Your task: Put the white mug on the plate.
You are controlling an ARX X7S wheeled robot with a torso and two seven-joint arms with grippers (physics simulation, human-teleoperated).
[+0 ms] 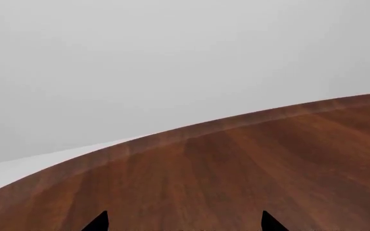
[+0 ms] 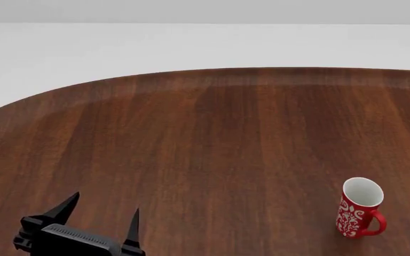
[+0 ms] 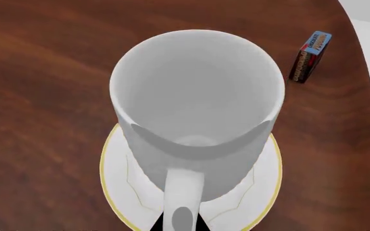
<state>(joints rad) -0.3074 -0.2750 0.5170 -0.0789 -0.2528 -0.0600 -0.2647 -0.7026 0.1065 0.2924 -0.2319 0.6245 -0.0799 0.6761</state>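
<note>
In the right wrist view the white mug (image 3: 196, 101) stands upright, seen from above, directly over the plate (image 3: 117, 183), a white dish with a thin golden rim. I cannot tell whether the mug's base touches the plate. My right gripper (image 3: 180, 224) is shut on the mug's loop handle, its dark tips showing on either side of it. My left gripper (image 2: 104, 209) stands open at the near left of the table, with only bare wood between its fingers (image 1: 101, 221). The white mug, the plate and my right gripper are out of the head view.
A red mug with white swirls (image 2: 360, 209) stands upright at the near right of the dark wooden table (image 2: 212, 133). A small blue and red box (image 3: 310, 55) stands near the table's rounded edge, beyond the plate.
</note>
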